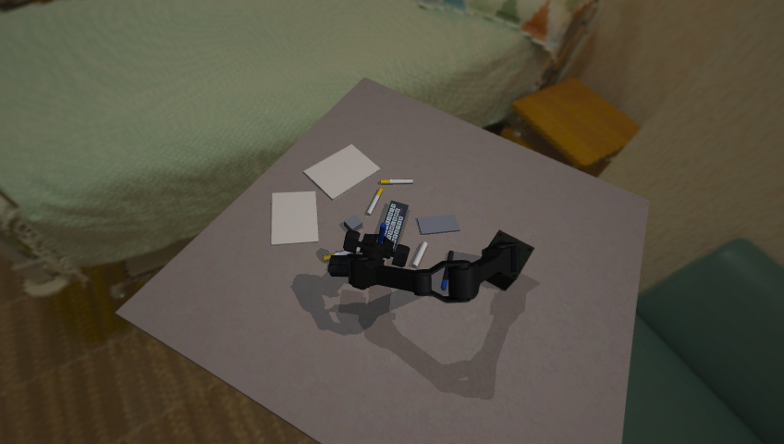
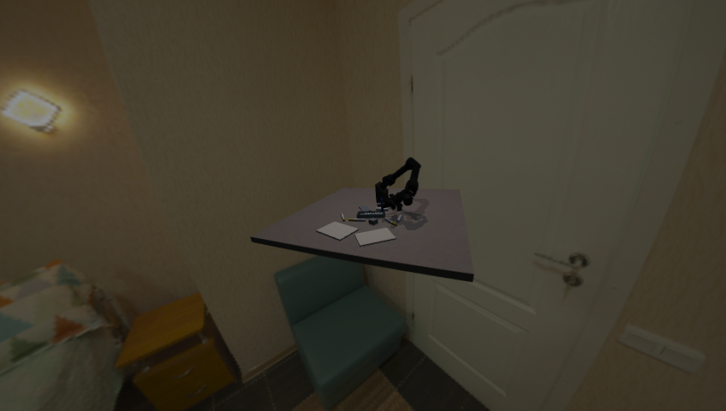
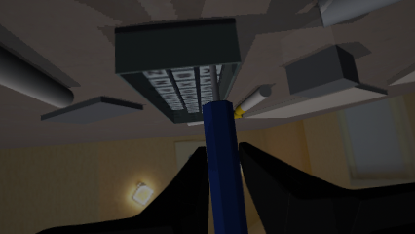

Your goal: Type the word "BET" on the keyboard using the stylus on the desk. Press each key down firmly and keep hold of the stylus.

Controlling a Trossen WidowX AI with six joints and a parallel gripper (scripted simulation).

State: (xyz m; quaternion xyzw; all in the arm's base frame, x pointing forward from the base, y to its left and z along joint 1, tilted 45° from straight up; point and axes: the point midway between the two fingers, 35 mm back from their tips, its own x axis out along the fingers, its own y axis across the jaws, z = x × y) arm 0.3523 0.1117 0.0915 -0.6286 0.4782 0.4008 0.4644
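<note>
Slim blue stylus (image 3: 223, 161), grey tip

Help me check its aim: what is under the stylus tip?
The gripper holds the blue stylus; its grey tip lies over the keyboard, at the right-hand key column. The tip covers that key, and the lettering is too blurred to read.

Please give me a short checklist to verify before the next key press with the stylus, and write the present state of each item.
1. Hand shut on the blue stylus: ok.
2. Stylus tip over the keyboard key rows: ok.
3. Tip on the correct letter: cannot tell, the key labels are too blurred.
4. Tip already touching a key: cannot tell.
5. Yellow-tipped marker beside the keyboard is off the keys: ok.
6. Grey block lies apart from the keyboard: ok.
</note>
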